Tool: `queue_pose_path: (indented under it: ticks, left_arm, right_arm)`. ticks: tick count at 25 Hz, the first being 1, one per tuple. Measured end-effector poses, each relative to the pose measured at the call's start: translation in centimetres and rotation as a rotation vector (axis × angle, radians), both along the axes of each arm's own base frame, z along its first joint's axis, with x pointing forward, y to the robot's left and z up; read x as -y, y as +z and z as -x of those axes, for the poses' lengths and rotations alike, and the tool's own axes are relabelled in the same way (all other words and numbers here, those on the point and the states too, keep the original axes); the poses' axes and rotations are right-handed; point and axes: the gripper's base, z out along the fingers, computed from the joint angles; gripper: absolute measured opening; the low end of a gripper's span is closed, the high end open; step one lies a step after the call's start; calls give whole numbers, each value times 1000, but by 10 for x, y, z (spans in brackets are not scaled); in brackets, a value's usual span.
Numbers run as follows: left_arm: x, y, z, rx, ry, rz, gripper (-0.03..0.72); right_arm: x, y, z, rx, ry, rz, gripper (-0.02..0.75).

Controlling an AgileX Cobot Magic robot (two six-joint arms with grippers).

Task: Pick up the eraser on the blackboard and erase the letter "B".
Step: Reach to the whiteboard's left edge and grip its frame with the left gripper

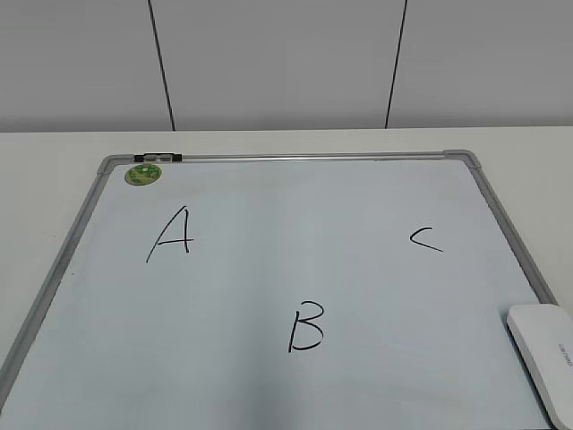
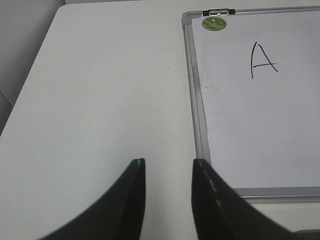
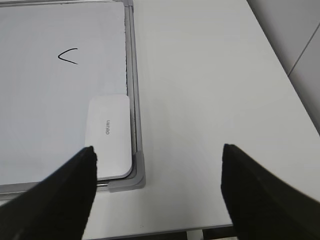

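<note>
Exterior view shows no arms, only the whiteboard flat on a white table. Left to right on it: green sticker in the far left corner, black "A", the letter "B" low centre, black "C", then the eraser at the near right edge, partly cut off by the frame.

Left wrist view adds the left gripper: dark fingers a small gap apart, empty, hanging over bare table just left of the board's near left corner. Sees sticker and "A" only; "B" and eraser out of shot.

Right wrist view adds the right gripper: fingers spread wide, empty, touching nothing, above the board's near right corner. Eraser lies flat inside that corner against the grey frame, lettering up, near the left finger. "C" visible, "B" not.
</note>
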Motion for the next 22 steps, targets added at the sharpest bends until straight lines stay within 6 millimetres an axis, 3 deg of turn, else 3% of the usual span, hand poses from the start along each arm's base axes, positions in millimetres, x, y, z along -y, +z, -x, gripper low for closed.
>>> queue_pose_path:
  ticks: [17,22]
  left_arm:
    - [0,2,-3,-6,0,0,241]
    - [1,22,-25,-11,-4,-3,241]
  right_arm:
    - [0,0,0,0,0,0,573]
    - [0,0,0,0,0,0,573]
